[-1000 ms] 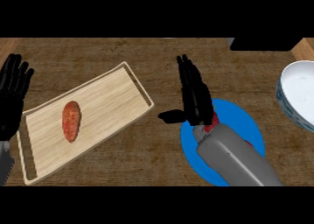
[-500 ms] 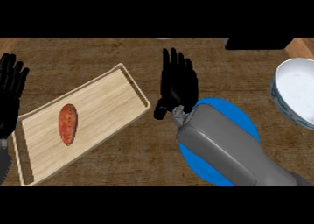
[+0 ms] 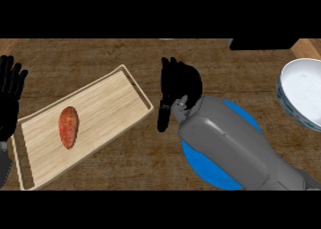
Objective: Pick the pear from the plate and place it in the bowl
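Pear unseen; right robot hand [image 3: 179, 82] and forearm hide most of plate [image 3: 245, 120].

Single head view, steeply down onto counter [image 3: 189, 58].

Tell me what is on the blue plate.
The right forearm covers most of the blue plate, its hand beyond the plate's rim, fingers curling in. No pear shows on the bare blue; what lies under the forearm is hidden.
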Controlling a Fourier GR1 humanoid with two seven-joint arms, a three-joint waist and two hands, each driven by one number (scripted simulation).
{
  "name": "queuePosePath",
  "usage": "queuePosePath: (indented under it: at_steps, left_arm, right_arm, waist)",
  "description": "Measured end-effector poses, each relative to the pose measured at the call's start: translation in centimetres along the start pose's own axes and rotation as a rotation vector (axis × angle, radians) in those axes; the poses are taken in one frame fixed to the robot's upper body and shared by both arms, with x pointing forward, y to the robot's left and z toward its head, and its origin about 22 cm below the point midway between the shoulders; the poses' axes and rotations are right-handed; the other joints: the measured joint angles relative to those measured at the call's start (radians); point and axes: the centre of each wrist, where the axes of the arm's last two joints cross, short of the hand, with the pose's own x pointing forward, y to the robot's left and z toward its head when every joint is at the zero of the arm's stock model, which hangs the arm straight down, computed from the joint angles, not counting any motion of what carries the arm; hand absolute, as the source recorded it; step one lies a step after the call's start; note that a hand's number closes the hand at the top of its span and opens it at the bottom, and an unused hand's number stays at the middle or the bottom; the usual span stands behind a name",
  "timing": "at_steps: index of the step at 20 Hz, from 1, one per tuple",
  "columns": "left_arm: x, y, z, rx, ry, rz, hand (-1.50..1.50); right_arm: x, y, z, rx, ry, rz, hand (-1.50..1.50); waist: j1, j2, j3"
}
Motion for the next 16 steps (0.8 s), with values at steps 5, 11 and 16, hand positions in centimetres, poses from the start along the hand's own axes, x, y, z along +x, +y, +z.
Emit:
queuePosePath:
  at_steps: [5,11,16]
  left_arm:
    - [0.1,0.5,-0.6,-0.002,-0.002,0.001,0.0]
    - [0.3,0.8,-0.5,-0.015,-0.007,0.001,0.0]
    - [0.7,0.8,-0.5,-0.02,-0.012,0.005,0.0]
  right_arm:
    - [-0.7,-0.1,-0.1,0.055,0.018,0.031,-1.5]
    - [-2.9,0.5,-0.8,0.105,0.057,0.054,-1.5]
    - [-4.6,1.1,-1.3,0.132,0.094,0.054,-1.5]
  waist:
    - [-0.001,0.003,0.001]
    - [0.008,0.006,0.002]
    - [0.013,0.008,0.002]
